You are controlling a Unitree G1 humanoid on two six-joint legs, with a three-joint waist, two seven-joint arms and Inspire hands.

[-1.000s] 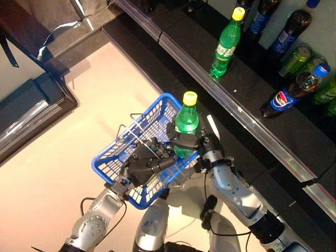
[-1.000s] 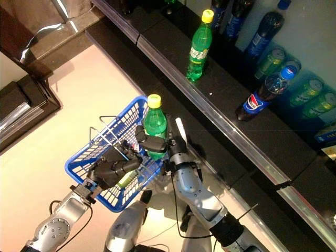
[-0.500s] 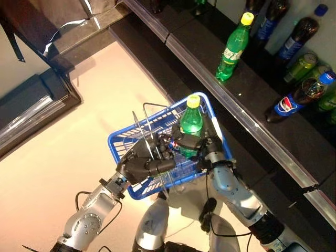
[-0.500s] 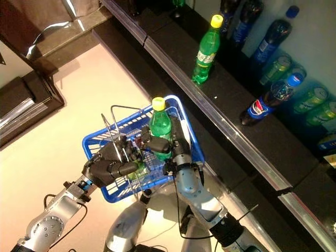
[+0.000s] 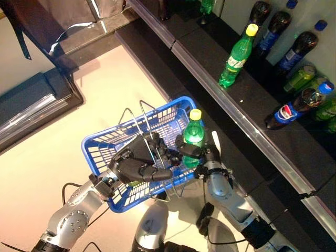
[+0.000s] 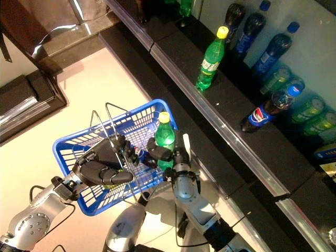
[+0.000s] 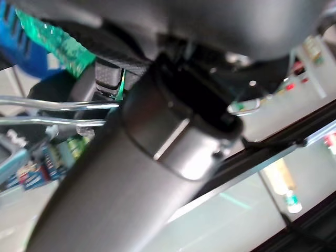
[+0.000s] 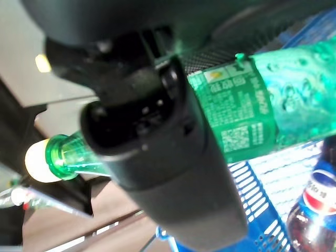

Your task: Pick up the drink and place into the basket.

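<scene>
Hanging from the left hand (image 5: 137, 167), whose fingers curl round its wire handles, the blue basket (image 5: 105, 147) takes the green bottle (image 5: 192, 139), gripped mid-body by the right hand (image 5: 197, 153). Smooth, probably slippery plastic; hold the labelled waist.

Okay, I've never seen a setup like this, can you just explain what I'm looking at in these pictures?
This is a humanoid robot with two silver-grey arms and dark hands. Two pictures come from cameras on its head, looking down; the other two come from cameras on its wrists, very close up. Its left hand is curled round the wire handles of a blue basket, holding it up over a pale floor. Its right hand grips a green bottle with a yellow cap, upright over the basket's far corner. The basket already holds at least one dark cola bottle. Beside the robot runs a dark shelf with more bottles and cans.
</scene>
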